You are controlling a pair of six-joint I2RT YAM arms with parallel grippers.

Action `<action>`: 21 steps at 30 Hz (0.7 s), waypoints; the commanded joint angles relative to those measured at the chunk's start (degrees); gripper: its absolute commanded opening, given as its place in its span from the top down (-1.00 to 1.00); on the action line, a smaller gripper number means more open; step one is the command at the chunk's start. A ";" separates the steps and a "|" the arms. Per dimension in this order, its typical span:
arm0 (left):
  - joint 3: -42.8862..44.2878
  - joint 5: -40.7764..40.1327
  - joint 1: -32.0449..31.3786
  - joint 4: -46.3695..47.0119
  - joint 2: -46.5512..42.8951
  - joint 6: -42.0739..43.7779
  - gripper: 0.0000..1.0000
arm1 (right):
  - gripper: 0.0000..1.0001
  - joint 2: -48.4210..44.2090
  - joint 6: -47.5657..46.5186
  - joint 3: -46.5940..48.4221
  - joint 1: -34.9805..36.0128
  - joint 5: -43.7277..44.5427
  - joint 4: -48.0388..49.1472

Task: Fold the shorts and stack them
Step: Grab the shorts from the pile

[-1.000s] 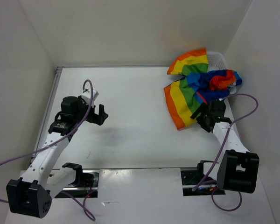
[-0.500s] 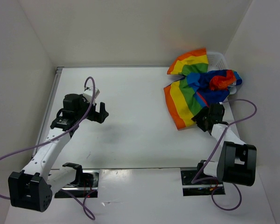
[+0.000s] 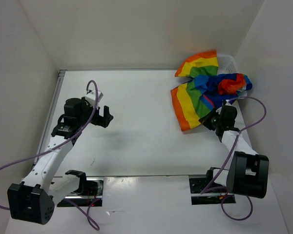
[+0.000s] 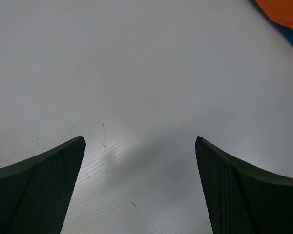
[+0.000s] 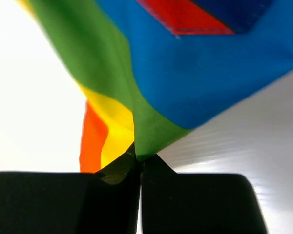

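Observation:
The rainbow-striped shorts [image 3: 198, 95] lie crumpled at the table's back right, partly draped over a white basket. My right gripper [image 3: 208, 118] is shut on the near hem of the shorts [image 5: 151, 131]; in the right wrist view the green cloth is pinched between the closed black fingers [image 5: 185, 200], with orange and yellow stripes to the left. My left gripper [image 3: 107, 117] hovers open over bare table at the left, its two mesh-faced fingers [image 4: 44, 185] wide apart with nothing between them. An orange corner of the shorts [image 4: 285, 12] shows at the top right of the left wrist view.
The white mesh basket [image 3: 229, 62] stands at the back right corner under the shorts. White walls enclose the table on the left, back and right. Purple cables loop from both arms.
My right gripper has closed on the shorts' near edge. The left arm has barely moved.

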 commanded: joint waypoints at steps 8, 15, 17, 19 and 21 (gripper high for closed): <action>-1.67 0.44 0.30 5.25 -5.59 0.21 -1.00 | 1.00 -6.25 -13.12 22.93 3.00 -7.65 -3.01; -2.20 0.44 0.30 6.92 -7.27 0.21 -1.00 | 1.00 -2.84 -15.43 39.71 5.82 -9.30 -1.34; -1.68 -0.17 0.30 7.44 -7.80 0.21 -1.00 | 1.00 -0.64 -16.31 47.36 6.43 -10.44 -1.34; -1.67 -0.18 0.30 8.06 -7.80 0.21 -1.00 | 1.00 3.04 -16.93 55.68 7.65 -12.46 -1.34; -1.15 -0.80 0.30 8.06 -7.80 0.21 -1.00 | 1.00 5.60 -18.67 64.72 9.15 -13.34 -3.26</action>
